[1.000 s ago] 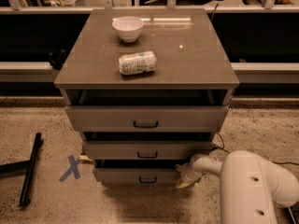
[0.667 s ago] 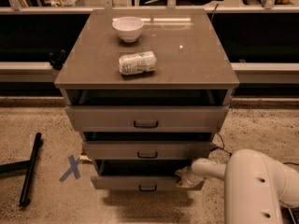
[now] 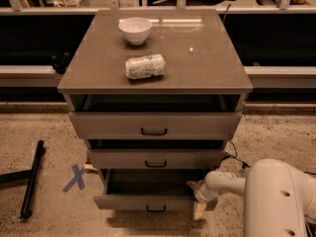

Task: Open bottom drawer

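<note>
The bottom drawer (image 3: pixel 148 201) is the lowest of three grey-taupe drawers, with a small black centre handle (image 3: pixel 156 209). It stands pulled out, and its dark box interior shows above the front. The middle drawer (image 3: pixel 156 158) and the top drawer (image 3: pixel 154 125) stand out a little too. My white arm (image 3: pixel 276 196) reaches in from the lower right. My gripper (image 3: pixel 197 201) is at the right end of the bottom drawer's front, touching or hooked on its edge.
A white bowl (image 3: pixel 135 30) and a white can on its side lie on the cabinet top (image 3: pixel 197 58). A black bar (image 3: pixel 32 179) lies on the speckled floor at the left beside a blue tape X (image 3: pixel 75 177). A cable (image 3: pixel 234 154) hangs right of the cabinet.
The bottom drawer has slid further out toward the camera. My gripper has moved with its right end, lower in the view.
</note>
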`<state>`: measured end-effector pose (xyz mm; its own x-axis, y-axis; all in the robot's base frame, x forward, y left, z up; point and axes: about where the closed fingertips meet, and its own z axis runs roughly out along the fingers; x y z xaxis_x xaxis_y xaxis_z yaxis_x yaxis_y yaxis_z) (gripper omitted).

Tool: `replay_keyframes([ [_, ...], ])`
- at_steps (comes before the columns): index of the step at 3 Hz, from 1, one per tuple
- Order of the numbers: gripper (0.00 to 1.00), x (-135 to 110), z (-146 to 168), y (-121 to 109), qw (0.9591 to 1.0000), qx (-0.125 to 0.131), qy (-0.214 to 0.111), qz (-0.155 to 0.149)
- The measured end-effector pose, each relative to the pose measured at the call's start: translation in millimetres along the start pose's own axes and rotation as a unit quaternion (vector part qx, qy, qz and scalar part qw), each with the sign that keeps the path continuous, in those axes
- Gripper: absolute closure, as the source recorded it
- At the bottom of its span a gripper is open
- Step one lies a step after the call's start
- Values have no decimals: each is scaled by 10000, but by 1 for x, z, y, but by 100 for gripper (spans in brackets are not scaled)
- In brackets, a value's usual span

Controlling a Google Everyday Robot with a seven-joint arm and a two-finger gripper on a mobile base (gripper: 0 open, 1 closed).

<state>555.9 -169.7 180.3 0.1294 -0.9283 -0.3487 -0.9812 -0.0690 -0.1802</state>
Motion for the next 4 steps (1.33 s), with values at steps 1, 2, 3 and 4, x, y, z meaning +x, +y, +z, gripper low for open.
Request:
replay_keyframes([
  [1,0,-1,1,5,10000,-73,11,8],
  [2,0,-4,6,22,9993,-357,53,40],
  [3,18,-9,8,50,9978,-641,77,129],
  [4,41,-15,2,71,9971,-746,105,136],
])
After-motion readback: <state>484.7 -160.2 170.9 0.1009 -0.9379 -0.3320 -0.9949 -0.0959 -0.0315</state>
